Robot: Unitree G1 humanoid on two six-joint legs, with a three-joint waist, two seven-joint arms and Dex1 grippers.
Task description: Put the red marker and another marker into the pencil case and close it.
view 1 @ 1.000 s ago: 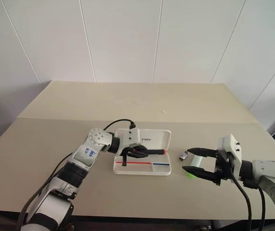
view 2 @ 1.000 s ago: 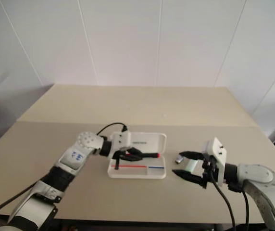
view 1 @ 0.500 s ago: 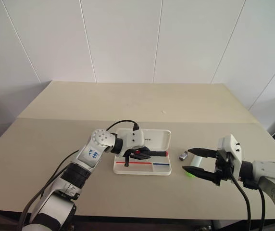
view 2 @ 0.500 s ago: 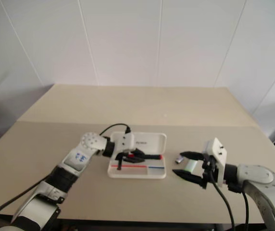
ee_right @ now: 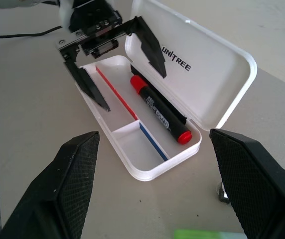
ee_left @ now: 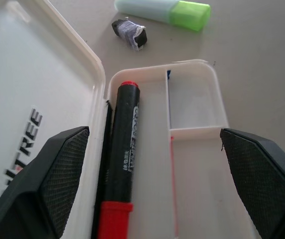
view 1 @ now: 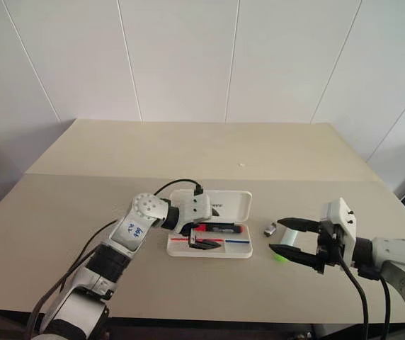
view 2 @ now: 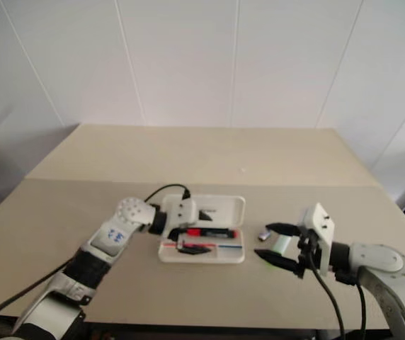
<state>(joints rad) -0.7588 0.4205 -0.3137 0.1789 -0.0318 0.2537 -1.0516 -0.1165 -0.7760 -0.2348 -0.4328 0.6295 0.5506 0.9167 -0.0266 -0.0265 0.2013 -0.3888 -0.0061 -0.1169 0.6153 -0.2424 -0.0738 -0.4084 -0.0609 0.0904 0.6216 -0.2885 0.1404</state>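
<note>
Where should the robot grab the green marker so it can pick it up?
Probably around the pale barrel of the green marker, coming from above with one finger on each long side. It lies flat on the table beside the open pencil case, so the long sides are free. The right gripper is open near it. A small grey and black object lies close, so stay clear.
</note>
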